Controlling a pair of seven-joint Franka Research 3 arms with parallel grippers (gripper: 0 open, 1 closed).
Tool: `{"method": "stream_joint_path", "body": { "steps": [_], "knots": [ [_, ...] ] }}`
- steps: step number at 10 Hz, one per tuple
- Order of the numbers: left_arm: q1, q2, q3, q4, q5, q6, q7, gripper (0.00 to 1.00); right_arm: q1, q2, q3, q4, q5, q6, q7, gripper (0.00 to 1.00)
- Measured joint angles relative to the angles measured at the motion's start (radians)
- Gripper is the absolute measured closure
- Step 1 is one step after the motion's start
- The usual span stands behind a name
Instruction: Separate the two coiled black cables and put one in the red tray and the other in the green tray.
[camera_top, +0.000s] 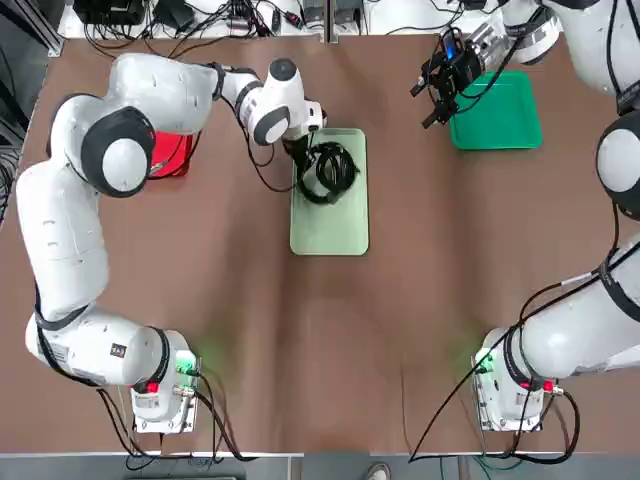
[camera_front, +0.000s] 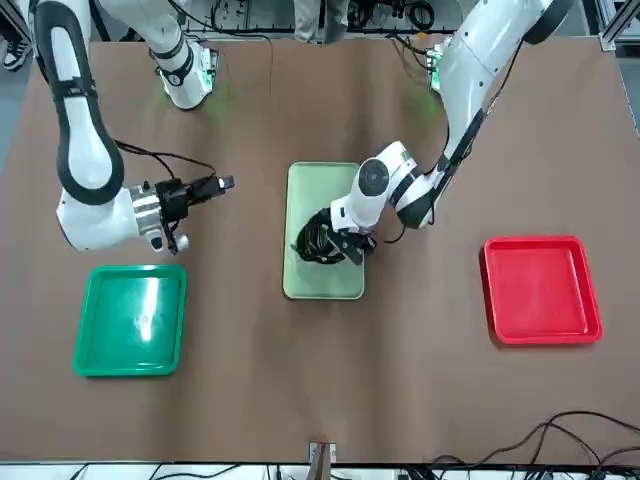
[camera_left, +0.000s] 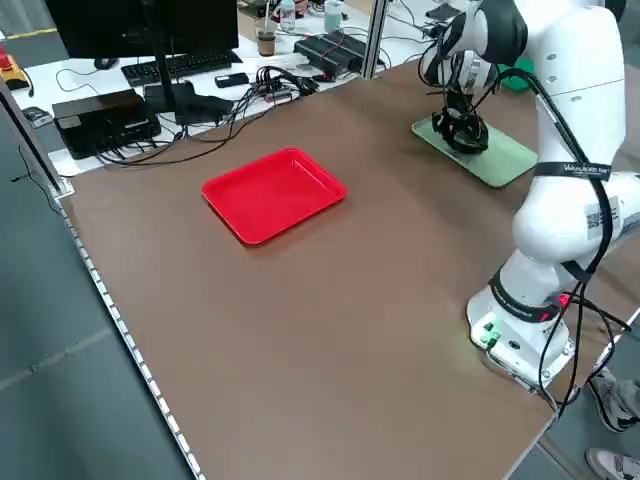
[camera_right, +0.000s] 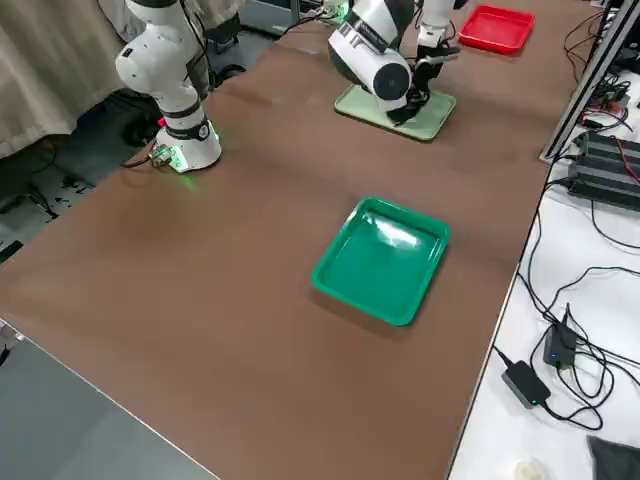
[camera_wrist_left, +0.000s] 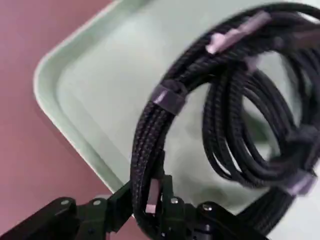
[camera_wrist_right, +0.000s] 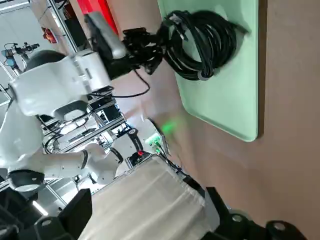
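The two coiled black cables (camera_top: 330, 172) lie overlapping on a pale mint tray (camera_top: 330, 225) in the table's middle. My left gripper (camera_top: 298, 148) is down at the coils' far-left edge, shut on one coil's bundled strands (camera_wrist_left: 161, 107); the other coil (camera_wrist_left: 245, 135) lies right beside it. The red tray (camera_front: 540, 290) sits off to my left, partly under the left arm in the top view, with nothing in it. On my right, the green tray (camera_top: 497, 110) also holds nothing. My right gripper (camera_top: 438, 92) hovers open at that tray's left edge.
Bare brown tabletop surrounds the three trays. Both arm bases (camera_top: 160, 385) stand at the near edge. Loose wires and electronics (camera_left: 180, 100) lie beyond the far edge of the table.
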Motion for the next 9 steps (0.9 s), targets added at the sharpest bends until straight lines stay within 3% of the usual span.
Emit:
{"method": "stream_joint_path", "body": {
  "steps": [3,5,9],
  "knots": [
    [0.087,-0.047,-0.113,0.000,0.000,-0.039,0.015,0.77,0.016,0.015,0.000,0.000,0.028,0.010,-0.003,0.00],
    [0.131,-0.071,-0.153,0.002,-0.012,-0.071,0.046,0.77,0.018,0.017,0.000,-0.001,0.036,0.010,-0.003,0.00],
    [0.133,-0.180,-0.156,0.070,-0.245,-0.246,0.206,0.77,0.019,0.018,0.000,-0.003,0.037,0.010,-0.003,0.00]
  ]
}}
